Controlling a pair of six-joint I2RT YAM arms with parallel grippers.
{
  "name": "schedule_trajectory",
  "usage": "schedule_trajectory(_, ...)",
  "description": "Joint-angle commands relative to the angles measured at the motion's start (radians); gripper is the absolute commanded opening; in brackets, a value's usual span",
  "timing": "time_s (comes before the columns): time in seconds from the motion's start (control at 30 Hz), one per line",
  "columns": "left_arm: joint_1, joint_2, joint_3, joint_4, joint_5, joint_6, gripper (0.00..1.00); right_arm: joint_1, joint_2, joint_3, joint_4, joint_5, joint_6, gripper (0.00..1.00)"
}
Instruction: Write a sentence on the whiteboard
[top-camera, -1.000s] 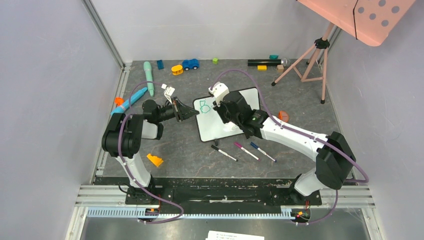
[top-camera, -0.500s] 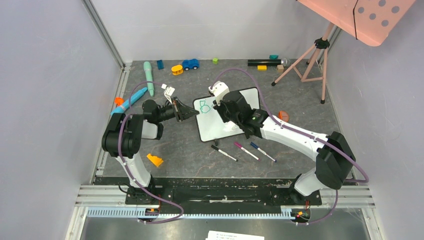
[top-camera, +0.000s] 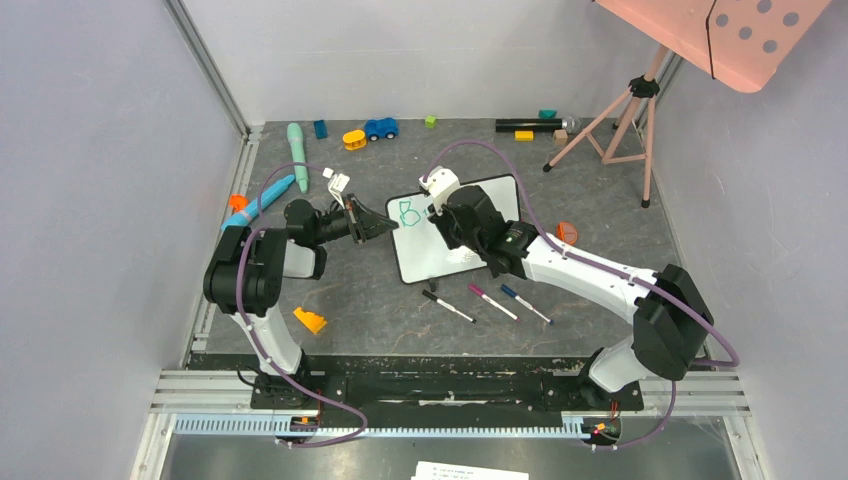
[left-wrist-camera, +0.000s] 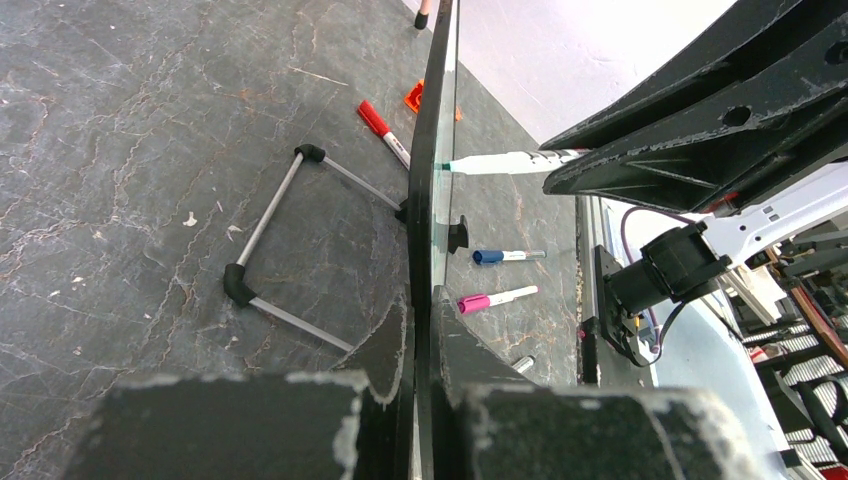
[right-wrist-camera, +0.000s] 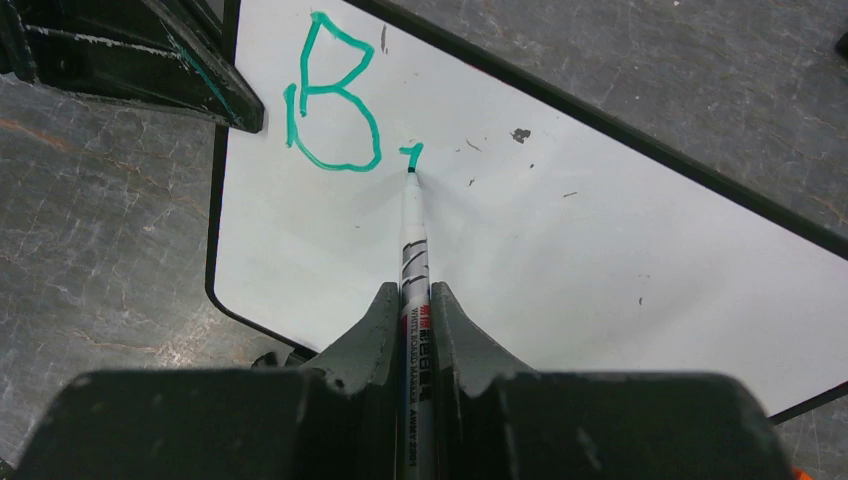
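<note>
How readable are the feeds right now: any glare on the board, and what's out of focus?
Right wrist: the teal B and the tip of the marker are crisp on the evenly lit whiteboard, no glare; the right claw at the bottom is blurred. Left wrist: whiteboard edge-on, left claw soft, top-right area blown out white. Top external: sharp, B small but legible.

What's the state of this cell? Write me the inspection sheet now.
Surface: dark grey scratched tabletop.
Job's things: small black-framed white whiteboard; teal-green writing, a "B" plus one starting stroke; white teal-tipped marker, tip on the board.
Clutter: three loose markers before the board; blue toy car; orange wedge.
Grippers: left gripper shut on the whiteboard's edge; right gripper shut on the marker.
Cables: purple cables looped along both arms.
Surroundings: grey walls; pink dotted panel on a tripod.
</note>
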Motion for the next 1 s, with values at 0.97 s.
schedule_trajectory(0.97, -0.005, -0.024, -0.005, 0.050, 0.015, 0.036, 0.02, -0.010, 0.015, 0.057, -0.007, 0.037, -0.013, 0.00)
